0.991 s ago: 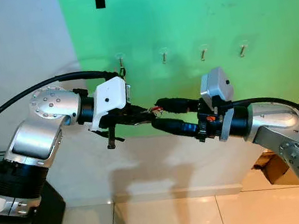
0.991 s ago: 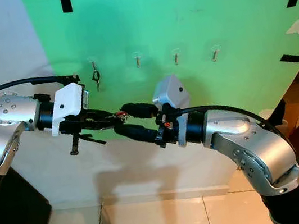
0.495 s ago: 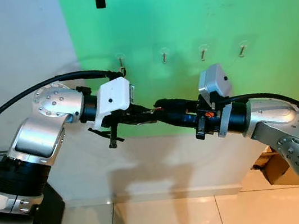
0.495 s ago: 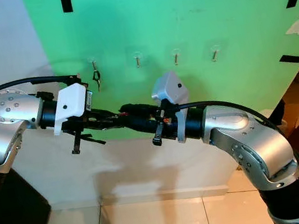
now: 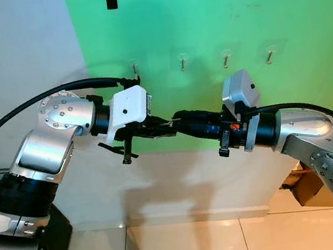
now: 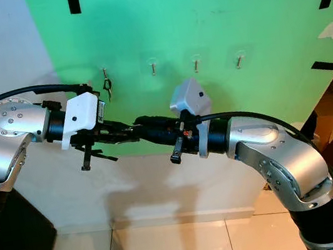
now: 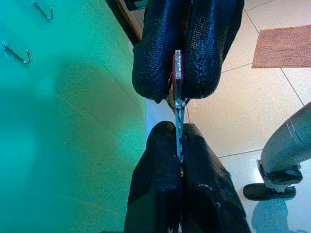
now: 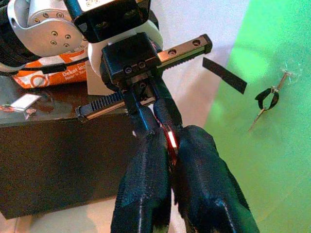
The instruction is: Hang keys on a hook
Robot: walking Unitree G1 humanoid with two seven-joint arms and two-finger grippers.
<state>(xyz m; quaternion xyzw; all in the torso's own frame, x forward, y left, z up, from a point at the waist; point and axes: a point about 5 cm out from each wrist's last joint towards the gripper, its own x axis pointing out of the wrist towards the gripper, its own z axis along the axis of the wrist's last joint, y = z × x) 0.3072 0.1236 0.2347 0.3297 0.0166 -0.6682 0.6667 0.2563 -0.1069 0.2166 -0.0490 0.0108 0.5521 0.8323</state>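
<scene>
Item 1: keys (image 7: 178, 92), centre of the left wrist view, a thin metal blade with a red tag, pinched from both ends. Likely a handover between arms, so 1 gripper can take a grip suited to hanging.

Item 2: left gripper (image 5: 161, 126), fingers pressed together on the keys; arm raised, elbow bent, reaching toward frame centre.

Item 3: right gripper (image 5: 182, 122), likewise clamped on them, forearm level, meeting it tip to tip.

Item 4: hooks (image 5: 183, 64), 4 in a row on the green wall (image 5: 213, 16), upper centre; the leftmost already carries a dark loop (image 8: 267, 97).
</scene>
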